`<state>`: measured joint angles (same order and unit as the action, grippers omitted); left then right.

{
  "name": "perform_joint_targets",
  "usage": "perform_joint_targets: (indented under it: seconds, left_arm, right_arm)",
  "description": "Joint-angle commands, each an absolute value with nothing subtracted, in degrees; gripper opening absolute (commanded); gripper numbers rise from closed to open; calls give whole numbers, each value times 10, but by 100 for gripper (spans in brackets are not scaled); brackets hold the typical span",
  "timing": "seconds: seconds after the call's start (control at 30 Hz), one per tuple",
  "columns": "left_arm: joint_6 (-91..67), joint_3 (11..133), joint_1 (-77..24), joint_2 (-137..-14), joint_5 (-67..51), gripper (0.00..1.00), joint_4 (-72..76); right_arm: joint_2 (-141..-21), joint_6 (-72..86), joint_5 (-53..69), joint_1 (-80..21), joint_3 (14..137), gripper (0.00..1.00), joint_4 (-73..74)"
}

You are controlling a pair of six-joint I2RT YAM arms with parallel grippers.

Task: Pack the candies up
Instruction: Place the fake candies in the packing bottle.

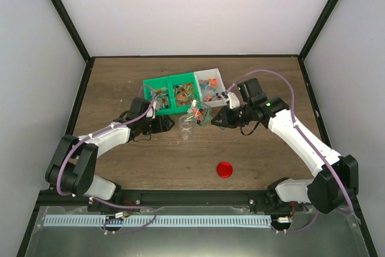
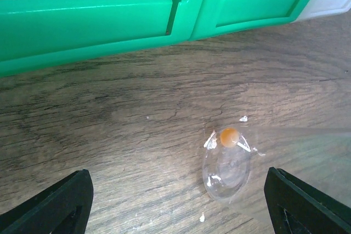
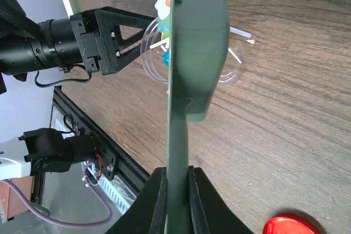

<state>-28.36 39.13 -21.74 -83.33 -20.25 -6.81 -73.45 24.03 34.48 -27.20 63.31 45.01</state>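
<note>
The right gripper (image 3: 176, 176) clamps a green scoop (image 3: 197, 42) of candies (image 1: 194, 111), tilted over the clear jar (image 2: 226, 165) at the middle of the table (image 1: 120, 167). The left gripper (image 2: 178, 193), jaws wide apart, faces the jar, where one orange candy (image 2: 229, 136) shows.

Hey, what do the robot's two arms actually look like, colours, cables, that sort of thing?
The left arm and right arm match: smooth white shells on the long links, with black rounded joints and black wrists. A lilac cable loops loosely alongside each one. The jaws are matte black and taper to wedge-shaped tips.
</note>
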Motion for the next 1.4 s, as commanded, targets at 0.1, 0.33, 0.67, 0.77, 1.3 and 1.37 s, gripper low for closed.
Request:
perform_joint_targets:
  seconds: [0.1, 0.33, 0.67, 0.77, 1.3, 1.37]
  left_arm:
    - [-288, 402, -216, -840, -210, 87, -49]
    - [-289, 401, -215, -841, -213, 87, -47]
    - [-285, 402, -216, -850, -220, 87, -43]
    - [-281, 405, -216, -852, -220, 87, -45]
    - [-279, 404, -215, -864, -224, 87, -39]
    - [-279, 406, -216, -866, -225, 87, -37]
  right_arm:
    - [-713, 249, 378, -279, 639, 1, 434]
    - [-709, 255, 387, -279, 632, 1, 427]
    - [-718, 233, 347, -283, 666, 1, 472]
    - [-716, 235, 347, -285, 665, 1, 471]
    - [-719, 240, 328, -305, 678, 1, 491]
    - [-722, 239, 318, -307, 681, 1, 497]
